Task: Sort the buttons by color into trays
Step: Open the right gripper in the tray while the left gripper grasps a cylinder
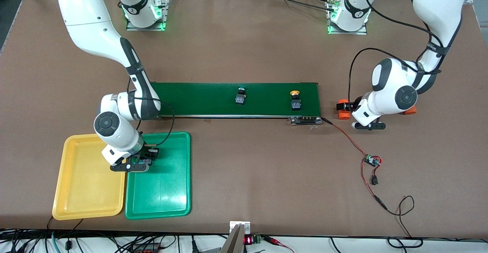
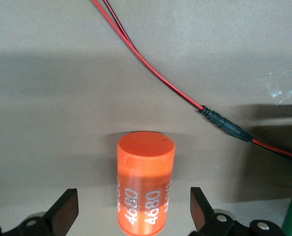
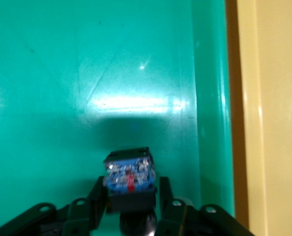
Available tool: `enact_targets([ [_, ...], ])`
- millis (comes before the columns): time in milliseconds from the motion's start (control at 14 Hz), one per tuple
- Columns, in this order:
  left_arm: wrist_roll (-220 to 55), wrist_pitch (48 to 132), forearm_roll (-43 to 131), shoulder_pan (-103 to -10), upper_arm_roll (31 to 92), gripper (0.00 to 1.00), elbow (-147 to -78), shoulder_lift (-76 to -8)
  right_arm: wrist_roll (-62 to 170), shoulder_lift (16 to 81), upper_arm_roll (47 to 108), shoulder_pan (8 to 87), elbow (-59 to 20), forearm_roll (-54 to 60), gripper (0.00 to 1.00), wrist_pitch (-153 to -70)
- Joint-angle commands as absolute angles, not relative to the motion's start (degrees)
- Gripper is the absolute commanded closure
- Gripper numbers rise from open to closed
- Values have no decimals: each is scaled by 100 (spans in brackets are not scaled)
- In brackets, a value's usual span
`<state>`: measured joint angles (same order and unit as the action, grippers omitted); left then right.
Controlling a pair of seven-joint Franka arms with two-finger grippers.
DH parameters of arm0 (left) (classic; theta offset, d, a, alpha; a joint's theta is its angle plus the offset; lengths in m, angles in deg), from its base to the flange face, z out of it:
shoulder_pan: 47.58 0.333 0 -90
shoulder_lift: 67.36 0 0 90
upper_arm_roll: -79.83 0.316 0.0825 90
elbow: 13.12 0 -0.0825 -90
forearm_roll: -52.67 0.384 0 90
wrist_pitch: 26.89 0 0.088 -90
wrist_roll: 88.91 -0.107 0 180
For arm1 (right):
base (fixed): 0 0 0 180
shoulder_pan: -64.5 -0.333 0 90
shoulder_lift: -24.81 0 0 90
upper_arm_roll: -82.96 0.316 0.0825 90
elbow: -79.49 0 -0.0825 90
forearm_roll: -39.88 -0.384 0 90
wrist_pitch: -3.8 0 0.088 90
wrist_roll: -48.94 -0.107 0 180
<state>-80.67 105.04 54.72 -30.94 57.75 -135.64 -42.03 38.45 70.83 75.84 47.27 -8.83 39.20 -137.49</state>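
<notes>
My right gripper (image 1: 143, 161) hangs over the green tray (image 1: 164, 192), near the edge that adjoins the yellow tray (image 1: 87, 188). It is opening around a button (image 3: 128, 177) with a black body and a blue terminal end, and the cap's colour is unclear. A green-capped button (image 1: 240, 94) and a yellow-capped button (image 1: 295, 99) stand on the dark-green conveyor belt (image 1: 198, 98). A fourth button is out of view. My left gripper (image 1: 368, 125) is low over the table past the belt's end, open, with its fingers (image 2: 67, 211) on either side of an orange cylinder (image 2: 146, 182) and apart from it.
A second orange cylinder (image 1: 410, 110) lies beside the left arm's wrist. A red and black wire (image 1: 347, 136) runs from the belt's end to a small board (image 1: 371, 161). It also crosses the left wrist view (image 2: 155, 73). The yellow tray holds nothing.
</notes>
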Motion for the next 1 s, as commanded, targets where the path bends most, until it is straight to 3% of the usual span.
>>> enact_targets([
  [0, -8030, 10705, 5592, -3062, 5733, 0, -13581, -4118, 3972, 7122, 7654, 4798, -735, 3918, 27, -13736],
  [143, -8100, 10820, 5592, -3062, 5768, 6, -13581, -4047, 3919, 6948, 7681, 4763, -813, 3900, 18, -13587],
  [429, -8100, 10925, 5592, -3062, 5829, 27, -13581, -3959, 3288, 6017, 7725, 4395, -979, 3892, 17, -11946],
  [500, -8100, 10926, 5592, -3062, 5873, 37, -13581, -3950, 2999, 5701, 7725, 4185, -1250, 3892, 17, -11794],
  [571, -8109, 10908, 5592, -3062, 5874, 55, -13581, -3994, 2700, 5368, 7725, 4009, -1679, 3892, 17, -11836],
  [643, -8118, 10795, 5592, -3053, 5874, 83, -13590, -4142, 2514, 5103, 7733, 3885, -2049, 3883, 17, -11889],
  [714, -8118, 10550, 5592, -3070, 5865, 100, -13573, -4317, 2225, 4848, 7734, 3675, -2323, 3883, 17, -11924],
  [929, -8048, 10214, 5592, -3413, 5865, 100, -13502, -5029, 1128, 4512, 7734, 2990, -2659, 3857, 17, -11925],
])
